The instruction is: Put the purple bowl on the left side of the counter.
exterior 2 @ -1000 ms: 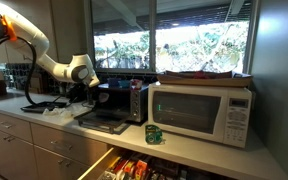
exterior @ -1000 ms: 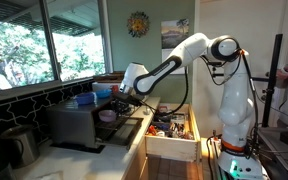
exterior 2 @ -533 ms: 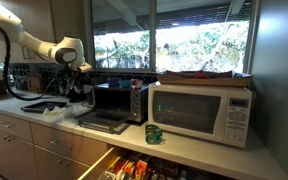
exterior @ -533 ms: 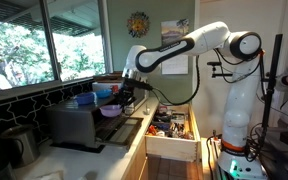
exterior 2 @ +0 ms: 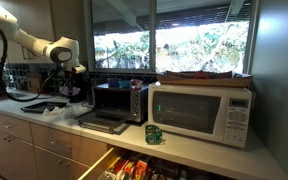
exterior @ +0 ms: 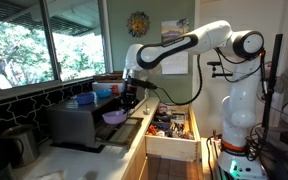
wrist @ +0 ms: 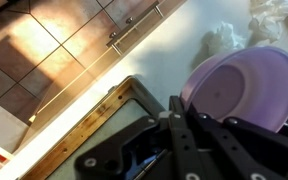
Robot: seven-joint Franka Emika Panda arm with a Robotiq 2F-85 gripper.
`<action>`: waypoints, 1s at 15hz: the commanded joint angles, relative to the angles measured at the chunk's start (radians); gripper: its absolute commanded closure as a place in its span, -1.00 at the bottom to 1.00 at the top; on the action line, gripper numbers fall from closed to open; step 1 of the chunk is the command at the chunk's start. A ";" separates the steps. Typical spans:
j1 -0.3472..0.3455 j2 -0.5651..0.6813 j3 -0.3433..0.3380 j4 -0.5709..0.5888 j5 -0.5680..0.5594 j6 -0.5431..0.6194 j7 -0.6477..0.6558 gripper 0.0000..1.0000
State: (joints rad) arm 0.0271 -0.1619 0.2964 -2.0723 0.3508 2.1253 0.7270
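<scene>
The dark fingers point(wrist: 177, 122) stand close together and, as far as the wrist view shows, pinch the near rim of the purple bowl point(wrist: 246, 85). The exact contact is lost where dark metal overlaps the lavender edge. The gripper point(wrist: 187, 110) holds the bowl by one side only, which is probably why it hangs tilted in an exterior view, with the purple bowl point(exterior: 114, 117) below the gripper point(exterior: 124, 103) and clear of any surface. A rim pinch suits a shallow plastic dish too wide to span, but it lets the bowl swing, so a gentle carry seems wise. Taking the open wooden drawer point(exterior: 174, 135) as the landmark, the bowl is in the air just beside it, above the pale counter point(exterior: 89, 160), with a dark box-shaped appliance point(exterior: 74, 125) on the bowl's far side from the drawer. Blue dishware point(exterior: 84, 100) sits on top of the appliance. In the wrist view the appliance's open door lies over the counter point(wrist: 174, 55), and crumpled white wrapping point(wrist: 224, 38) lies beyond the bowl. That view shows the bowl's right edge just inside the frame and hides its underside. In the exterior view with the microwave point(exterior 2: 204, 112), the bowl cannot be made out.
</scene>
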 commanded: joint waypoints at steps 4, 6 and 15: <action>0.066 0.076 0.015 0.009 -0.152 0.078 0.155 0.98; 0.110 0.145 0.052 0.014 -0.256 0.166 0.279 0.98; 0.260 0.328 -0.021 0.040 -0.519 0.427 0.594 0.91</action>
State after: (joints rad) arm 0.2486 0.1696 0.3157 -2.0309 -0.1839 2.5527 1.3332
